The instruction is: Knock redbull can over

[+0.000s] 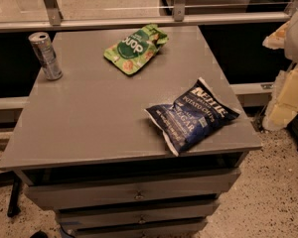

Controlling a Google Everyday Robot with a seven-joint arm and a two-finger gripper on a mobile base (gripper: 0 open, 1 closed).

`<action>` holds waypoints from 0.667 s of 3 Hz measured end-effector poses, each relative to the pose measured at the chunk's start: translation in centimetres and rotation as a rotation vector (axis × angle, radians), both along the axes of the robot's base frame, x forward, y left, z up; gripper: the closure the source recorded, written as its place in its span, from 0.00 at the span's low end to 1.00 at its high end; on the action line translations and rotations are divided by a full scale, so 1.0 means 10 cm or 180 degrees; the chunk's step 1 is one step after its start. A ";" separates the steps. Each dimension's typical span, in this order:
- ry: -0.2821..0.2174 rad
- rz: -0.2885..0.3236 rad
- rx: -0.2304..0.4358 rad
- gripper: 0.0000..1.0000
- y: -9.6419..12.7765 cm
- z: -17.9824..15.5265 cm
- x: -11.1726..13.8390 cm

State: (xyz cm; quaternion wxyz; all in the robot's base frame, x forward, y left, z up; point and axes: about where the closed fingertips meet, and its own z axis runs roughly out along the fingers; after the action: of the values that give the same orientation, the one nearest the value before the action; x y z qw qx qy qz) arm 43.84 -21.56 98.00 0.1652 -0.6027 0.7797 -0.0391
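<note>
The redbull can (45,55) is slim and silver-grey with a shiny top rim. It stands upright, leaning slightly, at the far left corner of the grey cabinet top (99,118). My gripper (288,90) shows as pale cream and white shapes at the right edge of the camera view, off the right side of the cabinet. It is far from the can and holds nothing that I can see.
A green snack pouch (135,48) lies flat at the back middle. A dark blue chip bag (191,115) lies near the front right corner. Drawers (139,195) run below the top. A metal rail and glass (139,21) stand behind the cabinet.
</note>
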 end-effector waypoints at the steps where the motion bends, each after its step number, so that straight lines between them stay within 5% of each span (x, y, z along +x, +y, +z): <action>1: -0.0001 0.0000 0.0000 0.00 0.00 0.00 0.00; 2: -0.0090 0.0012 0.0252 0.00 0.21 -0.08 0.22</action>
State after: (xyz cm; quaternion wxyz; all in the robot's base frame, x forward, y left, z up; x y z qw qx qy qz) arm 46.03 -19.51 97.23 0.2000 -0.5966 0.7771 -0.0164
